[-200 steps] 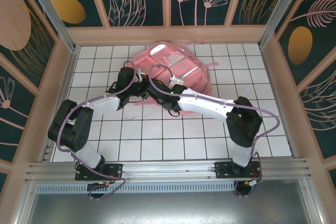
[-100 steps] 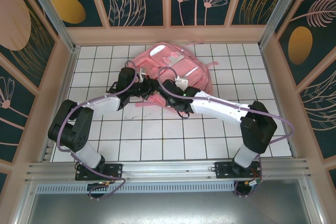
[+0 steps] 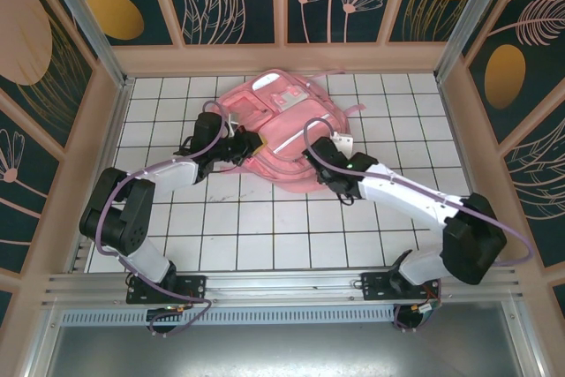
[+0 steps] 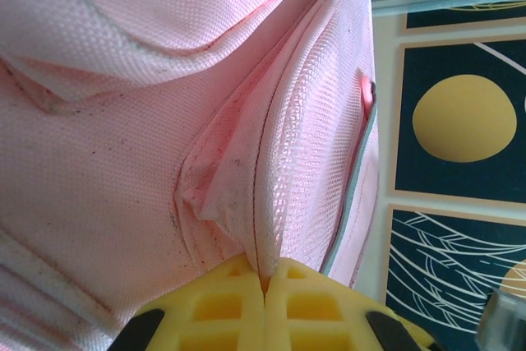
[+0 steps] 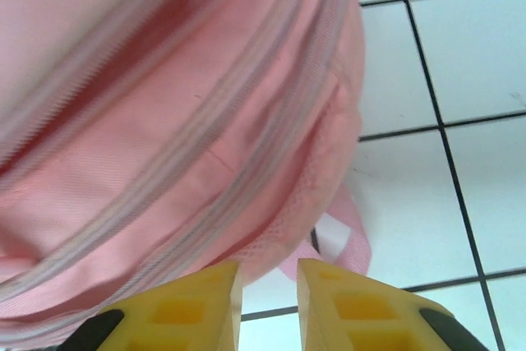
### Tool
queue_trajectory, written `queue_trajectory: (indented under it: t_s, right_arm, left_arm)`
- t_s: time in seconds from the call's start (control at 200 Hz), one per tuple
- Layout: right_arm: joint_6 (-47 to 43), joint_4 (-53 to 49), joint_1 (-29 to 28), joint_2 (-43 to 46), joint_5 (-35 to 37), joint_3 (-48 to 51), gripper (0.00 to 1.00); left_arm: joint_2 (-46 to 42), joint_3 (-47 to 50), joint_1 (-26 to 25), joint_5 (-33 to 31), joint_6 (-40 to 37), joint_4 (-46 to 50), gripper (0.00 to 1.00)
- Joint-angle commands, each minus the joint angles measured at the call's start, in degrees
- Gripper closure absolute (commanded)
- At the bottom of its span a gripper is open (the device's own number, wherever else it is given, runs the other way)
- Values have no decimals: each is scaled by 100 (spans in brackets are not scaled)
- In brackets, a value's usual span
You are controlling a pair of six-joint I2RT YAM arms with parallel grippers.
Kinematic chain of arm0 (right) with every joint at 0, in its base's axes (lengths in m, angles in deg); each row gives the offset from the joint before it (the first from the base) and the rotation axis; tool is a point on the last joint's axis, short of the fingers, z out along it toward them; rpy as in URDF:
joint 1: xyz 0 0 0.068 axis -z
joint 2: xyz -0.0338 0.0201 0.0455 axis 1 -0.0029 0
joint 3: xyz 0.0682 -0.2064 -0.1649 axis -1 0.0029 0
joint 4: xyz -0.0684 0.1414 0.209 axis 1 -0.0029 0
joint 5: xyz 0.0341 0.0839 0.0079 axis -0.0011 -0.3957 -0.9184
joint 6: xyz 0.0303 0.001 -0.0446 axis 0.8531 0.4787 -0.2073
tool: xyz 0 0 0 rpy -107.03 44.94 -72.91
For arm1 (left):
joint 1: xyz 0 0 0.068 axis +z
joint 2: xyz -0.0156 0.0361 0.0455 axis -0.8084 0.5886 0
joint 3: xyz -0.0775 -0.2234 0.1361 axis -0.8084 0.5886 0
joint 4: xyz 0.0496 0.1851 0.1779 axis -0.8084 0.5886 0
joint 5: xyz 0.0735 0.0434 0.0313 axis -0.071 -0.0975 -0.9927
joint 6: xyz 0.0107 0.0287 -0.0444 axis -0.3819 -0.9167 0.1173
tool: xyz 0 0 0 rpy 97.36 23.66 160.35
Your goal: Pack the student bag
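Student bag (image 3: 287, 125): lies flat on the white-tiled bench (image 3: 265, 236), toward the far middle, with an arm at each side.
Left tool (image 4: 263, 273): closed tight; its yellow pads meet on a fold of pink cloth at the bag's left side.
Right tool (image 5: 269, 281): jaws a narrow gap apart with nothing seen between them, at the bag's near-right edge, well above the tiles.
Step in hand: probably getting the bag open. The left side is pinned while the right looks for a hold along the zip.
Doing it well: hold the left pinch steady as an anchor so the soft body does not slide on the smooth tiles. Bring the right tool onto a firm feature such as a zip pull or seam ridge, not loose cloth. No pull is visible, so find it first. Draw along the zip line, not across it.
Mesh pocket (image 4: 304, 145): open-weave pink fabric, puffed and rounded, edged with thin grey piping (image 4: 355, 195); it creases easily.
Zip tracks (image 5: 205, 137): two raised parallel ribs curving round the bag's bulging edge.
Strap loop (image 5: 349, 240): flat pink webbing poking from under the bag onto the tile; it could snag the right tool.
Bench surface: glossy square tiles with dark grout, offering little grip.
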Motion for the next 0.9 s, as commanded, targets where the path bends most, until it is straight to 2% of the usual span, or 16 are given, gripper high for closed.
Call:
queue_trajectory:
  t_s: [0.0,0.11,0.29,0.45,0.591,0.896]
  right_arm:
    - [-1088,1019,-8,331,-1014,231,64]
    - [-1787,1490,-74,304,-1861,256,48]
    - [-2548,1638,-38,-225,-2391,-3,43]
    - [-2848,1716,155,-617,-2594,-168,44]
    - [-3022,1787,220,-740,-2606,-205,49]
    - [-3246,1793,229,-1012,-2344,-416,57]
  left_arm:
    - [-76,-195,100,-240,-246,-268,100]
    - [-80,-228,99,-198,-273,-238,100]
    - [-90,-260,100,-179,-277,-179,100]
    - [-107,-273,100,-157,-288,-149,100]
    - [-125,-275,100,-165,-295,-127,100]
    - [-90,-317,100,-128,-289,-127,100]
